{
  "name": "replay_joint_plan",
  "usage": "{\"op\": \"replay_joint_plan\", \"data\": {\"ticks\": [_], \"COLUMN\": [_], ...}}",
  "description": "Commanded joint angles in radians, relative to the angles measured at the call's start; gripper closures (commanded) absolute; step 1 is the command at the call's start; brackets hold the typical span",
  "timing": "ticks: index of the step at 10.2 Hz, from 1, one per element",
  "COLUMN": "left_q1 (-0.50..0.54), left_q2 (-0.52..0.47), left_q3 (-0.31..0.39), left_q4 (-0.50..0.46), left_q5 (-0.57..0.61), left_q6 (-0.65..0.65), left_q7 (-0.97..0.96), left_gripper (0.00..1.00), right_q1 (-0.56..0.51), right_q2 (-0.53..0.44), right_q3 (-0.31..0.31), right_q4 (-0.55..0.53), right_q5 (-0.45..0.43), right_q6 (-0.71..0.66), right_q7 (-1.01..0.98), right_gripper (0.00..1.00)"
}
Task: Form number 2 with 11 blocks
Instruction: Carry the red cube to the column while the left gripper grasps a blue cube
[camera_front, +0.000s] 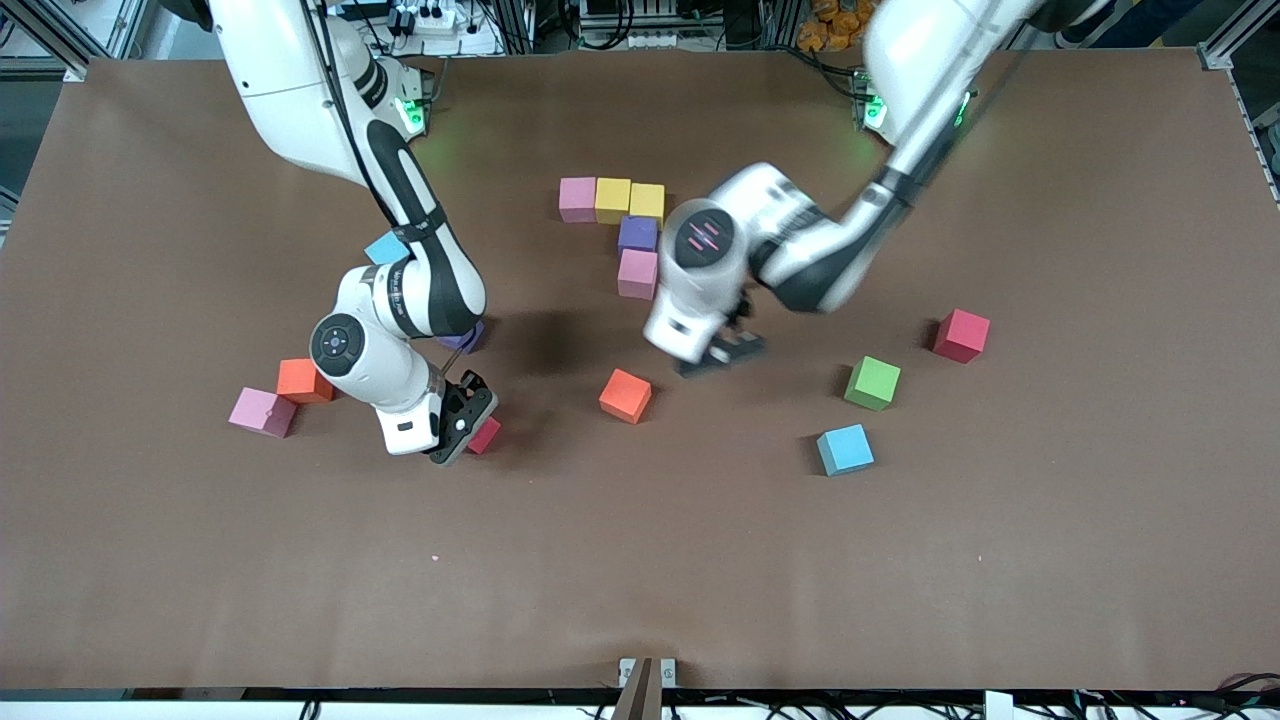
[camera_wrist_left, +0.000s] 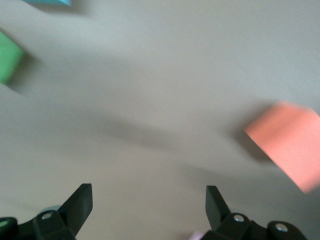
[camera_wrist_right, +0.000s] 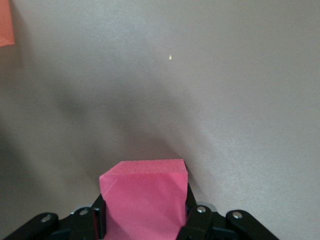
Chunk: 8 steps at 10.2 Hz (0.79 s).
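Five blocks stand joined as part of the number 2: a row of pink (camera_front: 577, 198), yellow (camera_front: 612, 198) and yellow (camera_front: 647, 201), then purple (camera_front: 637, 233) and pink (camera_front: 637, 273) below the last. My right gripper (camera_front: 466, 416) (camera_wrist_right: 145, 222) is low at the table, shut on a pink-red block (camera_front: 486, 436) (camera_wrist_right: 145, 187). Open and holding nothing, my left gripper (camera_front: 728, 350) (camera_wrist_left: 149, 195) hangs over bare table beside a loose orange block (camera_front: 625, 395) (camera_wrist_left: 287, 145).
Loose blocks lie about: red (camera_front: 961, 334), green (camera_front: 872, 383) (camera_wrist_left: 9, 57) and cyan (camera_front: 845, 449) toward the left arm's end. Orange (camera_front: 304, 381) and pink (camera_front: 262, 411) lie toward the right arm's end. The right arm partly hides a blue block (camera_front: 386, 247) and a purple one (camera_front: 466, 338).
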Motion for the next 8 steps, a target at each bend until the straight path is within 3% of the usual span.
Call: {"op": "replay_joint_plan", "data": {"ticks": [1,4,8], "left_q1": [0.142,0.273,0.327], "left_q2": [-0.021,-0.023,0.000], "left_q3": [-0.012,-0.014,-0.014], "left_q4": [-0.029,-0.061,-0.115], "left_q5": [0.014,0.078,0.163], "left_q6": [-0.048,0.007,0.140], "left_q7": [0.044,0.059,0.059], "left_gripper": [0.00,0.00,0.00], "right_q1": [0.030,0.137,0.273], "right_q2": [-0.060,-0.117,-0.198], "right_q3": [0.004,0.000,-0.001], "right_q4": [-0.002,-0.036,-0.148], "right_q5": [0.012,0.009,0.009], "right_q6": [-0.074,-0.105,-0.102], "right_q7": [-0.046,-0.043,-0.023], "right_gripper": [0.61,0.61,0.60]}}
